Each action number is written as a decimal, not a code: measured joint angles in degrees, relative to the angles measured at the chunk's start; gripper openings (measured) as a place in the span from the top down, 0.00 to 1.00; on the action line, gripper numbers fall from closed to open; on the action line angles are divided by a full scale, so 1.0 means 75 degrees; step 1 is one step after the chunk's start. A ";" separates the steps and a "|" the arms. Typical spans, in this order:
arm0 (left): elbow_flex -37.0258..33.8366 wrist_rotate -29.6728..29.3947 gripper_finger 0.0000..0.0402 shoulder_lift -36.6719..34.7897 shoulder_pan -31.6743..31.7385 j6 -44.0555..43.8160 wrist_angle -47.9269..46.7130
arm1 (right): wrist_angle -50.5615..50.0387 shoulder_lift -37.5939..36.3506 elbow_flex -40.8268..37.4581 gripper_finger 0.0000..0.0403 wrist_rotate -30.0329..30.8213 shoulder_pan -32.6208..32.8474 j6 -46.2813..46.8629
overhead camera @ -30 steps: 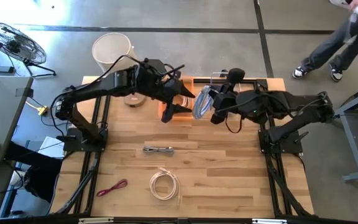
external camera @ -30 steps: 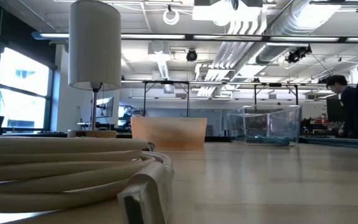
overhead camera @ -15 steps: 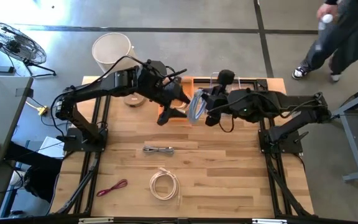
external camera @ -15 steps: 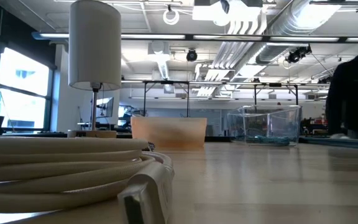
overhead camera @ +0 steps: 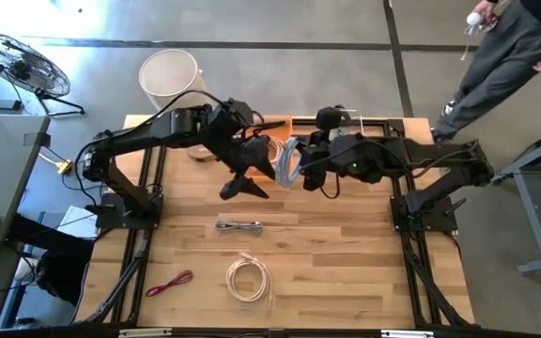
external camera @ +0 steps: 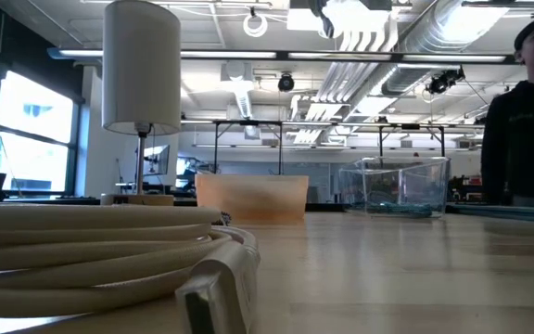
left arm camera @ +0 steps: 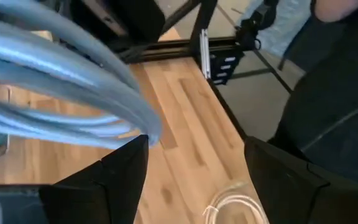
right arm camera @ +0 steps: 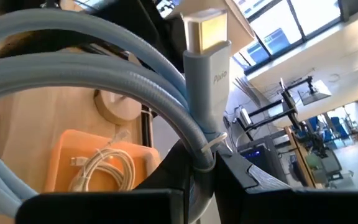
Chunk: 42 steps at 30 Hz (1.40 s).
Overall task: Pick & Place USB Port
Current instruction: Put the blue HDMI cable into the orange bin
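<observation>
- The right gripper (overhead camera: 294, 161) has carried its coiled light-blue USB cable (overhead camera: 287, 160) further leftward since a second ago, and the left gripper (overhead camera: 238, 185) has swung down and away from the orange tray (overhead camera: 280, 125), out over bare wood.
- Right fingers (right arm camera: 185, 165) are clenched on the blue coil, pinching it just below the plug (right arm camera: 205, 62), which stands up past them in the right wrist view.
- The coil hangs in the air above the far middle of the tabletop (overhead camera: 346, 253), just beside the orange tray.
- Left fingers (left arm camera: 120, 171) are spread wide and grasping nothing; the blue loops (left arm camera: 61, 93) pass close in front of them.
- In the orange tray lies a white cable (right arm camera: 104, 165) bundle.
- On the near tabletop: a grey cable (overhead camera: 239, 226), a white coiled cable (overhead camera: 248, 279), and a red cable (overhead camera: 170, 283), all well apart from both arms.
- A white bin (overhead camera: 169, 74) stands beyond the far-left corner.
- A person (overhead camera: 515, 47) walks past on the floor at the far right.
</observation>
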 joint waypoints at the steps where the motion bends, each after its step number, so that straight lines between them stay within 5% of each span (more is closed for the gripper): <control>1: 0.0000 0.0093 0.36 0.0000 0.0014 0.0058 -0.0085 | -0.0036 0.0000 0.0000 0.92 0.0015 -0.0002 0.0011; 10: -0.0002 0.0038 0.36 0.0006 0.0020 0.0131 0.0244 | 0.0018 0.0003 0.0000 0.92 -0.0052 -0.0080 0.0004; 31: -0.0029 -0.1412 0.37 0.0050 0.0020 0.0573 0.0731 | 0.0425 0.0382 0.0003 0.92 -0.0335 -0.0185 -0.0352; 35: -0.0026 -0.1655 0.49 0.0050 0.0020 0.1048 0.0606 | 0.0435 0.0385 0.0012 0.92 -0.0299 -0.0188 -0.0490; 42: -0.0026 -0.2230 0.95 0.0050 0.0029 0.1233 0.0376 | 0.0448 0.0376 0.0012 0.92 -0.0045 -0.0239 -0.0694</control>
